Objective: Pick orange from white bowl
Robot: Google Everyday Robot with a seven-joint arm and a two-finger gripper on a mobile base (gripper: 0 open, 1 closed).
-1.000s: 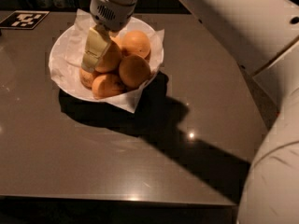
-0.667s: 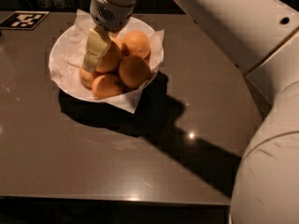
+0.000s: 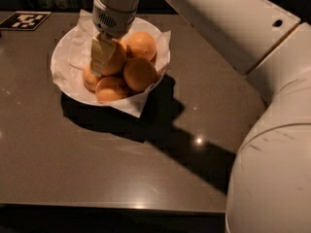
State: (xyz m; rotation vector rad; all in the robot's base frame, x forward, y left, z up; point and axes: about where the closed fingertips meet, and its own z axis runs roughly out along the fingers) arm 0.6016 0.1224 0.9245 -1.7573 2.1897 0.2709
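The white bowl (image 3: 65, 57), lined with crinkled white paper, stands at the back left of the dark table and holds several oranges. My gripper (image 3: 109, 55) reaches down into the pile from above. One pale finger (image 3: 99, 55) presses against the left side of the top orange (image 3: 116, 59), the large yellow-orange one; the other finger is hidden behind it. The gripper is closing on this orange, which still rests on the pile. Smaller, deeper-orange oranges lie at the right (image 3: 142, 45), front right (image 3: 139, 73) and front (image 3: 112, 88).
A black-and-white marker tag (image 3: 24, 20) lies at the table's back left corner. My white arm (image 3: 228, 28) crosses from the upper middle to the right edge and casts a dark shadow (image 3: 160, 125) on the table (image 3: 97, 164).
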